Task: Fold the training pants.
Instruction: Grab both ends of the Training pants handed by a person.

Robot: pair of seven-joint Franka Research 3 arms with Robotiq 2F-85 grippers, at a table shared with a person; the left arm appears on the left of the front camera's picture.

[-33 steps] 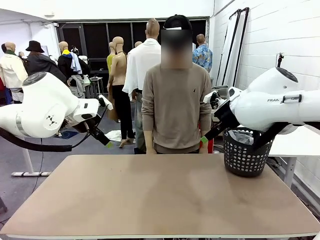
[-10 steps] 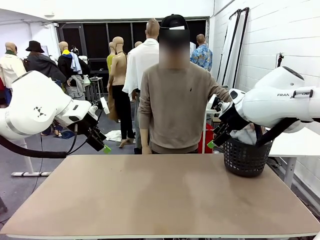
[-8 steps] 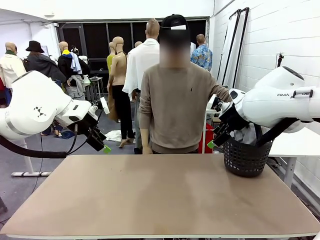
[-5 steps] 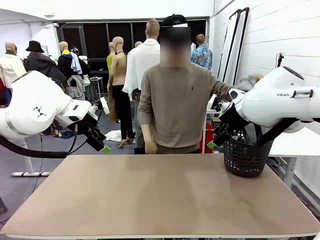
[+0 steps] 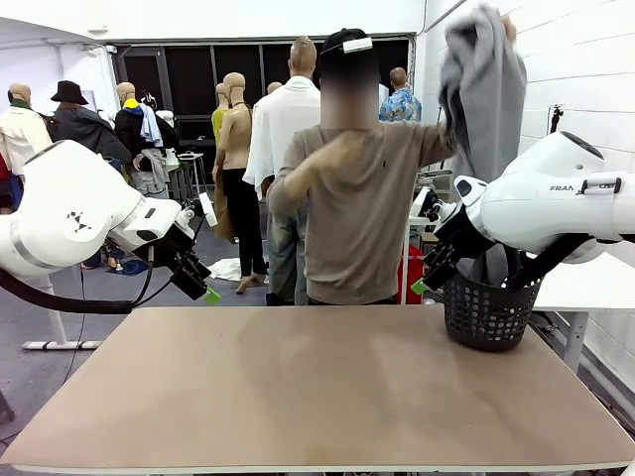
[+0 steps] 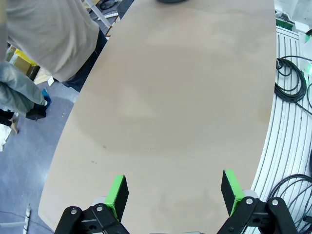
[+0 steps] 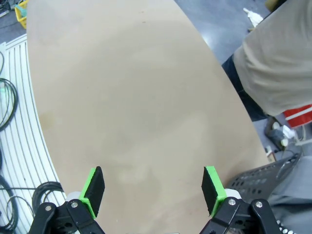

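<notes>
The person at the far side holds the light grey training pants high in one raised hand, and they hang down into the black basket. A grey fold of the training pants shows at the basket's rim in the right wrist view. My left gripper hovers above the table's far left edge, open and holding nothing. Its green pads stand wide apart over bare tabletop. My right gripper hangs beside the basket, open too, its pads far apart.
The brown table lies bare between the arms. The perforated black basket stands on its far right corner, close under my right arm. The person in a beige sweater stands at the far edge. Cables lie on the floor beside the table.
The person has pulled the grey pants up out of the basket and lifted them overhead, the other arm raised across the chest. Neither arm has moved in the last second.
</notes>
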